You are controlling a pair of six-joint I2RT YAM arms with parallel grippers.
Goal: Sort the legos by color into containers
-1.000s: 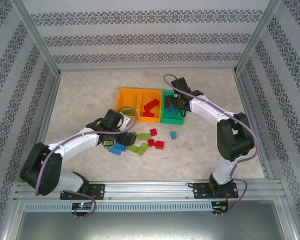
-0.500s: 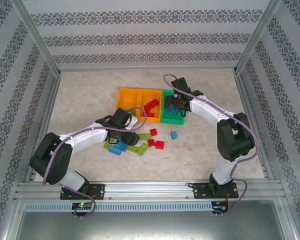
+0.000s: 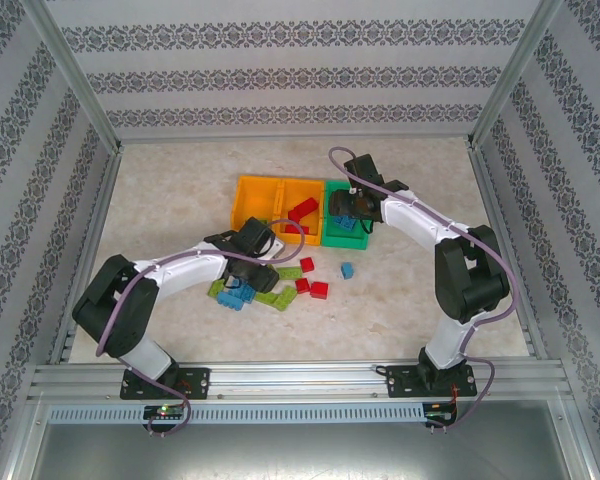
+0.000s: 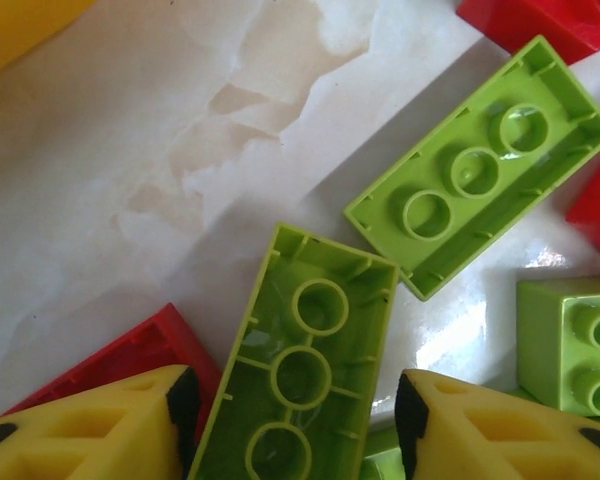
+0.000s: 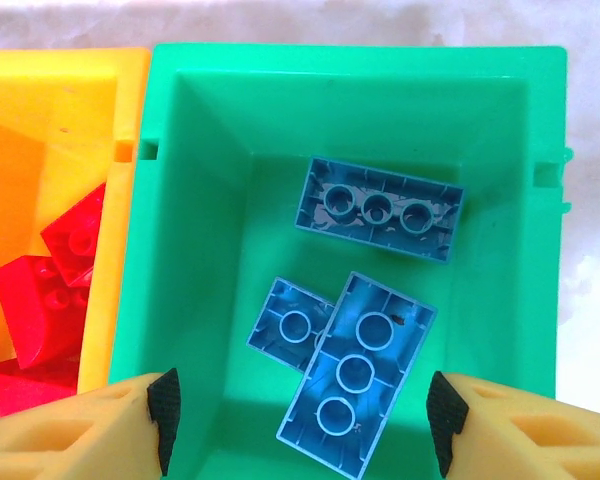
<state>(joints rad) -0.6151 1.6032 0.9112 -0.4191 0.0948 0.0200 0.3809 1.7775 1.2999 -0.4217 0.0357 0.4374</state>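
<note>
Top view: left arm has swung inward. Left pincer [image 3: 263, 262] now sits low over the loose legos [image 3: 280, 290] on the worktop [image 3: 410, 300], just short of the containers [image 3: 244, 200]. Right pincer [image 3: 352, 212] unmoved above the green bin [image 3: 338, 240].

Left wrist: jaws narrowing around an upturned lime brick [image 4: 300, 380], with a sliver of gap left. Not gripped yet; lime pick looks imminent.

Right wrist: jaws wide, empty. Blue bricks [image 5: 355, 375] lie in the bin.

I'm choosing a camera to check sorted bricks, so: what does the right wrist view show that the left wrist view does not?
Right wrist: a green bin holding three blue bricks, undersides up, under the open right end effector; beside it an orange-yellow bin with red bricks. Left wrist: loose lime green bricks on the table, one oblong lime brick lying underside up between the fingers of the open left end effector. Both: red bricks, yellow fingers with black pads, pale table.
</note>
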